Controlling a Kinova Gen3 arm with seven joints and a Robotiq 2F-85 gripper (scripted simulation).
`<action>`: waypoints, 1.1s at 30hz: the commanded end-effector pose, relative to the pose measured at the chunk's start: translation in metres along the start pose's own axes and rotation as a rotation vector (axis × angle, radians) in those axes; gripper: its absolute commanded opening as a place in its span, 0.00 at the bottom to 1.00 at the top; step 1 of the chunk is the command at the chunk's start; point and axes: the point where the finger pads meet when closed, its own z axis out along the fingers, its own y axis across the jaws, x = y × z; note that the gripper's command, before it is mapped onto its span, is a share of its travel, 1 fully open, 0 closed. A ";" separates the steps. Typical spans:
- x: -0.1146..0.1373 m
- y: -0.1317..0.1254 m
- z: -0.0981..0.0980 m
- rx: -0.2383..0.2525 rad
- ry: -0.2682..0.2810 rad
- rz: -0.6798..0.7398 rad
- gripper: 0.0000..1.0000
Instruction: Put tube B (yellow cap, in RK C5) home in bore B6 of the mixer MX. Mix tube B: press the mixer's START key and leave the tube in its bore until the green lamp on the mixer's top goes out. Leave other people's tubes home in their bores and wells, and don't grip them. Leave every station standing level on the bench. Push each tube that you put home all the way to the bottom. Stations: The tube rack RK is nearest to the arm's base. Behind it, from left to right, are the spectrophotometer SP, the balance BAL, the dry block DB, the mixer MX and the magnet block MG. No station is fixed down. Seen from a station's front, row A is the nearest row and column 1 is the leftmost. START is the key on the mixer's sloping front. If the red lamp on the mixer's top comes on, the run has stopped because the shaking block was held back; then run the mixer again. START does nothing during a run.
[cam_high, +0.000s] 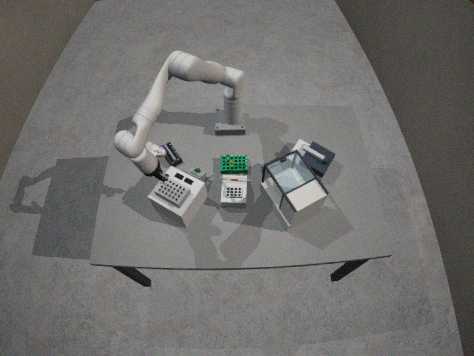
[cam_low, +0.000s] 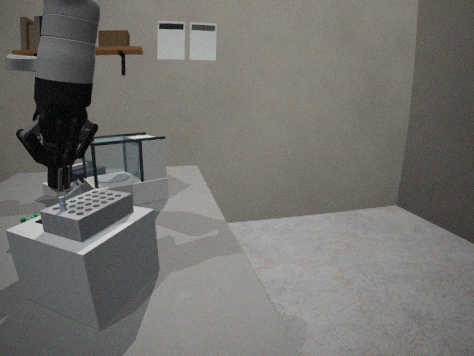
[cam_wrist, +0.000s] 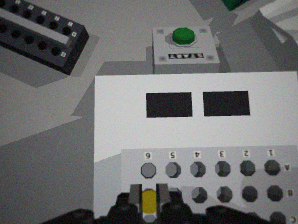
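In the wrist view my gripper (cam_wrist: 149, 200) is shut on tube B's yellow cap (cam_wrist: 148, 202). It holds the tube upright over the spot of bore B6 on the mixer's grey block (cam_wrist: 210, 182). How deep the tube sits is hidden. Bore A6 right beside it is empty, and tube B also shows in the exterior view (cam_low: 62, 202), just below my fingers (cam_low: 62, 184). The green START key (cam_wrist: 183, 36) is on the mixer's front. The two lamp windows (cam_wrist: 169, 104) on the mixer's top are dark. The mixer (cam_high: 177, 192) stands level.
The black magnet block (cam_wrist: 40, 37) lies close beside the mixer, also seen in the top view (cam_high: 173, 153). The green rack (cam_high: 234, 163), the dry block (cam_high: 234, 191), the glass-walled balance (cam_high: 297, 188) and the spectrophotometer (cam_high: 316, 159) stand to the mixer's other side.
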 end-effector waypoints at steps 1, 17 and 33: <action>0.000 0.000 0.000 0.000 -0.002 0.000 0.10; -0.001 0.000 0.003 0.000 -0.002 0.000 0.10; -0.002 0.000 0.007 0.000 -0.002 0.000 0.10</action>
